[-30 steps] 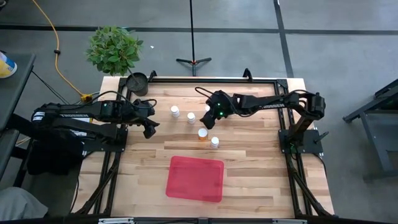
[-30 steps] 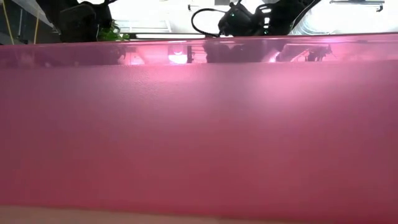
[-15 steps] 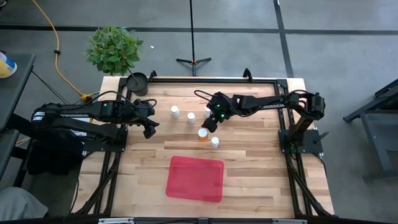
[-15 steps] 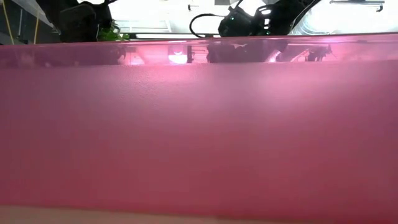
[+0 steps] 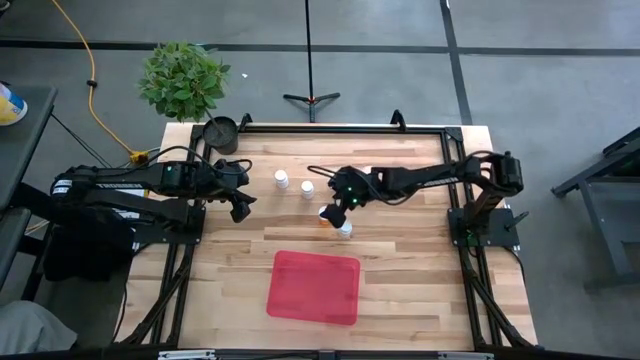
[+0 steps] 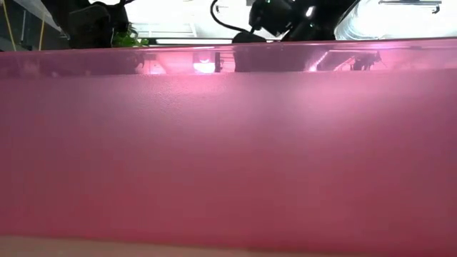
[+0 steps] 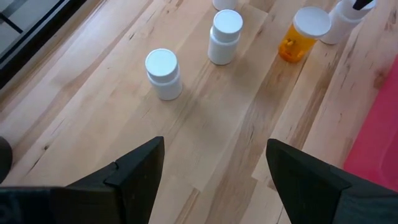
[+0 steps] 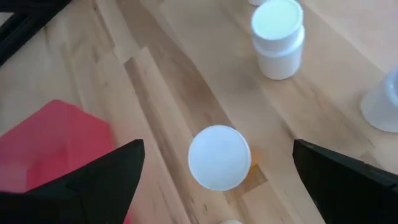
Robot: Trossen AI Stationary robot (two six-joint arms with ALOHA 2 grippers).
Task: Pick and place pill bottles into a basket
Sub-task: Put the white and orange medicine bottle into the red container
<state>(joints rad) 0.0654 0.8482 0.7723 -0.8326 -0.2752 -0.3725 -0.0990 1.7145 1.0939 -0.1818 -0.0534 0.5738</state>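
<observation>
The step in hand looks like the reach for the first pick: the red basket [image 5: 314, 288] lies on the desk [image 5: 420, 260] with nothing in it, and every pill bottle in view stands outside it.

The right pincer [image 5: 337, 208] hangs directly over the orange bottle [image 8: 219, 158], whose white cap sits between its two dark fingers [image 8: 93, 180] in the right wrist view. The jaws are spread wide, well clear of the cap on both sides, touching and holding nothing. Another white bottle [image 8: 278, 38] stands a little beyond it, and the basket's corner shows just to one side, nearer the desk's front edge.

The next move, by my reading, calls for a straight descent until the fingers flank the bottle's body below the cap, then a squeeze and a lift toward the basket.

The left pincer [image 7: 214, 171] waits apart, also released and empty, with two white bottles [image 7: 163, 73] ahead of its fingers.
</observation>
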